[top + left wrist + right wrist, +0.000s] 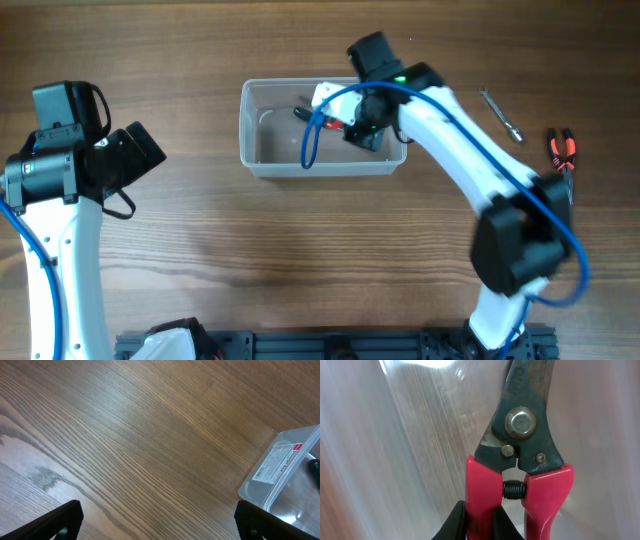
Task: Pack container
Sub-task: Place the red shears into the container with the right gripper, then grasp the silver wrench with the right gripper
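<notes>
Table [300,250]: bare wood grain.

Right arm [470,165]: reaches from the near edge across to the container.

Left arm [60,230]: stands at the left side, well apart from the container.

Container [262,160]: clear tub at the far middle of the table, upright, with a label [277,462] on one end.

Left gripper [160,522]: fingers spread wide, holding nothing, above bare table just beside a container corner.

Right gripper [350,128]: inside the container, clamped on one red handle of the snips [520,460]. I cannot tell whether their dark head touches the floor.

Pliers [562,148] and a thin metal rod [500,115]: lying on the table to the right, outside the container.
</notes>
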Controlling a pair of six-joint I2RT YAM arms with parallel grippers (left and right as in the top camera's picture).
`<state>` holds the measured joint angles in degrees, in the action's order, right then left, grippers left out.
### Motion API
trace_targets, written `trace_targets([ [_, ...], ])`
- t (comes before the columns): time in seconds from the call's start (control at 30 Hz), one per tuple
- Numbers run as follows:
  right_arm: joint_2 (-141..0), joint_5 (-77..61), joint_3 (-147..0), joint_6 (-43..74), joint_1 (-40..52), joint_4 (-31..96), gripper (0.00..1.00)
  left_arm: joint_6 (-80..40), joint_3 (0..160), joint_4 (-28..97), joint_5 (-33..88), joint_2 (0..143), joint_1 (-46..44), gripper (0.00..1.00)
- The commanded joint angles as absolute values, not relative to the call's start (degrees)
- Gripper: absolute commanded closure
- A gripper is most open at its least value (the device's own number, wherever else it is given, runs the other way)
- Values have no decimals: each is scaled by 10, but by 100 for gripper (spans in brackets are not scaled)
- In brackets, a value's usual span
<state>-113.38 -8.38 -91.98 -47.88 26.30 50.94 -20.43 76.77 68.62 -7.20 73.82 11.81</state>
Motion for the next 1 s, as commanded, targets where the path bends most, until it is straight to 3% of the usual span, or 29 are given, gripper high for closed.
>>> trace_targets([
  [0.0, -1191, -122, -926, -496, 262, 503, 96, -199, 769, 686, -69, 738, 121, 0],
  [0.07, -1206, -130, -926, -495, 262, 502, 96, -199, 769, 686, -69, 738, 121, 0],
  [0.1, -1205, -129, -926, -495, 262, 497, 86, -199, 769, 686, -69, 738, 121, 0],
  [0.13, -1202, -129, -928, -495, 262, 496, 58, -199, 769, 686, -69, 738, 121, 0],
  [0.27, -1160, -91, -985, -423, 261, 510, 25, -199, 769, 686, -69, 738, 121, 0],
  [0.3, -1133, -71, -1012, -420, 260, 524, 19, -199, 769, 686, -69, 738, 121, 0],
  [0.37, -1086, -23, -1053, -419, 241, 536, 15, -199, 769, 686, -69, 738, 121, 0],
  [0.43, -1037, 7, -1088, -416, 176, 536, 10, -199, 769, 686, -69, 738, 121, 0],
  [0.47, -1019, 7, -1103, -387, 96, 537, 1, -199, 769, 686, -69, 738, 121, 0],
  [0.53, -1019, -5, -1103, -376, 3, 547, 0, -199, 769, 686, -69, 738, 121, 0],
  [0.67, -1084, -19, -1102, -460, -143, 629, 0, -199, 769, 686, -69, 738, 121, 0],
  [0.97, -1273, -29, -1101, -501, -174, 653, 0, -199, 769, 686, -51, 738, 121, 0],
])
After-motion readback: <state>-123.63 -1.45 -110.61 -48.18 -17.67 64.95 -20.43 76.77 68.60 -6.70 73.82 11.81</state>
